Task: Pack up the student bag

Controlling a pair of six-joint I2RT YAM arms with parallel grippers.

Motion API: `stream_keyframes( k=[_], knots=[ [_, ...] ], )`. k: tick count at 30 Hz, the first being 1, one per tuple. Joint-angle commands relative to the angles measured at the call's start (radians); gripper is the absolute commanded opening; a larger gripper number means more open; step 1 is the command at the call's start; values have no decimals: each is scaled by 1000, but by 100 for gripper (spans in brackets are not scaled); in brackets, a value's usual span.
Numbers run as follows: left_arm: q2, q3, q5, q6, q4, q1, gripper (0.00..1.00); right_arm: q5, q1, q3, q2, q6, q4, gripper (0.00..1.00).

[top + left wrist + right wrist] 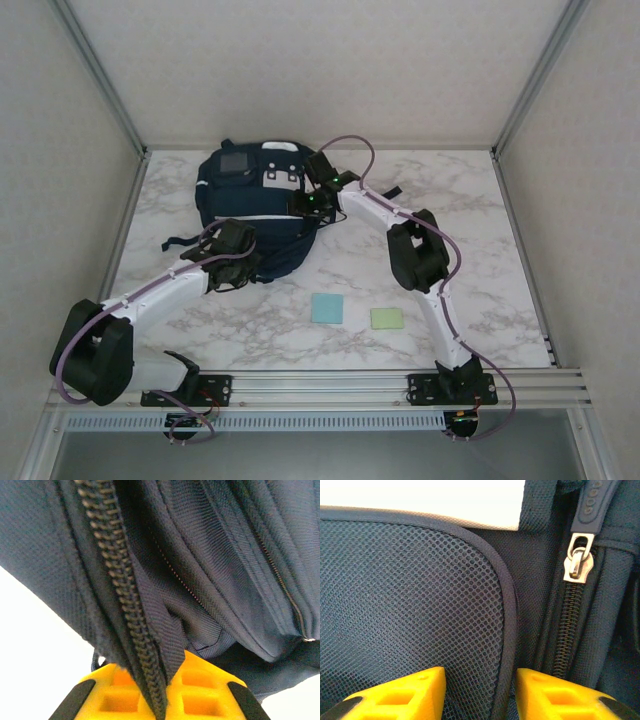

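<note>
Navy with thin white stripes, the bag (250, 205) lies toward the far edge of the table (480, 220), left of its middle. The left gripper (160, 682) is clamped on the bag's near side, with fabric and zip teeth (117, 575) pinched between its yellow fingers (200, 690). The right gripper (480, 687) is at the bag's right side with its jaws apart. The piped rim of a mesh panel (410, 605) runs between them, not yet squeezed, and a zip pull (577, 560) hangs just beside. A blue square (327, 307) and a green square (387, 318) lie toward the table's near edge, apart from the bag. I judge that packing has barely begun: the bag is held for opening, and both squares are left to go in.
</note>
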Motion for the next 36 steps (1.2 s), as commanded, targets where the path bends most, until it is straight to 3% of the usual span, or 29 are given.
stream_keyframes(
  k=[1, 3, 4, 5, 6, 10, 19, 26, 28, 31, 34, 36],
  knots=[
    [-31, 9, -12, 38, -7, -8, 0, 32, 2, 39, 15, 15, -39, 43],
    [-28, 4, -13, 37, -1, -8, 0, 10, 2, 29, 12, 22, -30, 41],
    [-26, 3, -12, 37, 3, -7, 0, -9, 2, 22, 9, 26, -17, 29],
    [-22, 4, -11, 40, 5, -6, 0, -33, 2, 13, 3, 29, -1, 10],
    [-16, 4, -12, 46, 8, -6, 0, -52, 1, 4, -2, 34, 8, 0],
    [27, 27, -20, 145, 29, 13, 0, -46, -7, -79, -75, 60, 36, 0],
    [203, 142, 10, 312, 112, 71, 0, -79, -36, -481, -409, 144, 164, 0],
    [364, 368, 16, 482, 68, 81, 0, -165, -34, -625, -462, 420, 294, 0],
    [386, 417, 42, 508, 40, 84, 8, -129, -25, -639, -456, 478, 339, 0],
    [373, 451, 96, 523, -7, 78, 32, -56, -17, -643, -452, 545, 398, 0],
    [324, 454, 103, 544, -75, 51, 49, -29, -17, -585, -420, 562, 398, 0],
    [278, 439, 89, 555, -117, 23, 56, -40, -18, -525, -388, 560, 367, 0]
  ],
)
